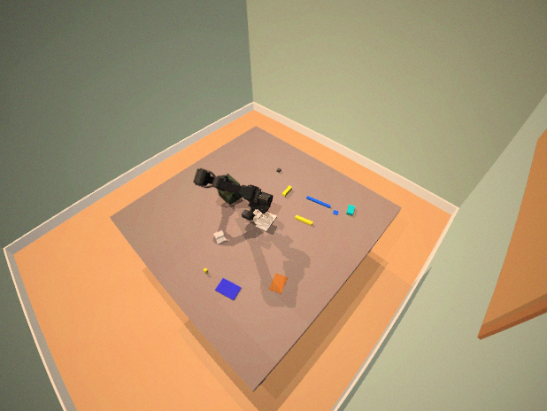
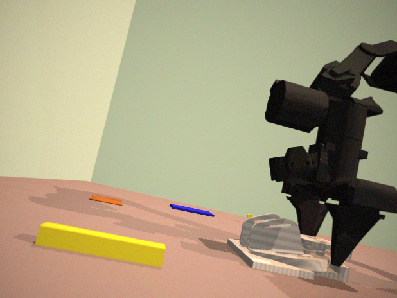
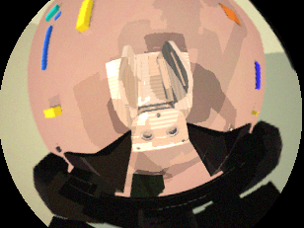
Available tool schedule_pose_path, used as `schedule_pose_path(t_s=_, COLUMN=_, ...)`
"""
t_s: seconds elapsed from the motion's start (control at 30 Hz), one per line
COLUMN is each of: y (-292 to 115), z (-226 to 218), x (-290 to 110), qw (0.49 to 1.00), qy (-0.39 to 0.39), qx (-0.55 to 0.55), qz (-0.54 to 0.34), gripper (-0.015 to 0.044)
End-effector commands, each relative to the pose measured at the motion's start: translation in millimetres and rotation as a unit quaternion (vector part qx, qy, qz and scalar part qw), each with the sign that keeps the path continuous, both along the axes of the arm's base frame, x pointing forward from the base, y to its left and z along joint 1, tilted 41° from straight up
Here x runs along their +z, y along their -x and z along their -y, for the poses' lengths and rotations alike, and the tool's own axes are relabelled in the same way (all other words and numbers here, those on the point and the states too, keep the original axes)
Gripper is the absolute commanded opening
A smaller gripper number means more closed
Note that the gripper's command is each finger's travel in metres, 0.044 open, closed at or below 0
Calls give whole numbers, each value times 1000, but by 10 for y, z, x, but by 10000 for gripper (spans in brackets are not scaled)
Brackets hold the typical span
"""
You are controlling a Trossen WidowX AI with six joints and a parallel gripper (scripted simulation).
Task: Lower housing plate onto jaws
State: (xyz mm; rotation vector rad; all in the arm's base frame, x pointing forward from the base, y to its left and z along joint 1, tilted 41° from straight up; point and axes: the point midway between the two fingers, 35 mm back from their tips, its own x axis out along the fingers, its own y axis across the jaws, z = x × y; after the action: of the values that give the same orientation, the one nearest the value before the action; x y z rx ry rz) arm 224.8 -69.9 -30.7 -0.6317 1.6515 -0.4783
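Observation:
The pale housing plate [image 3: 159, 128] [image 2: 316, 240] has two round holes. My gripper [image 3: 157, 129] [image 2: 323, 250] is shut on it, one finger at each side edge. The plate is low over the near end of the white base [image 3: 113, 78] [image 2: 282, 270], whose two upright fins, seemingly the jaws [image 3: 129, 80] [image 3: 181, 73] [image 2: 276, 237], stand side by side beyond the plate. The jaw stubs and any gap under the plate are hidden, so I cannot tell whether it is seated.
A yellow bar [image 1: 304, 220] [image 2: 99, 245] lies beside the base. A small white part [image 1: 219, 237] is on its other side. A blue bar [image 1: 319, 202], teal block [image 1: 350, 210], yellow block [image 1: 287, 190], orange piece [image 1: 278, 283] and blue panel [image 1: 228, 289] lie farther off.

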Motion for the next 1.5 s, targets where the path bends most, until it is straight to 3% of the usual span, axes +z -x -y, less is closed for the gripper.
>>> schedule_pose_path(t_s=0.0, y=16, z=10, x=-7, qw=1000, qy=2, qx=2, qz=-3, gripper=351)
schedule_pose_path(t_s=1.47, y=28, z=74, x=-80, qw=1000, qy=2, qx=2, qz=-3, gripper=351)
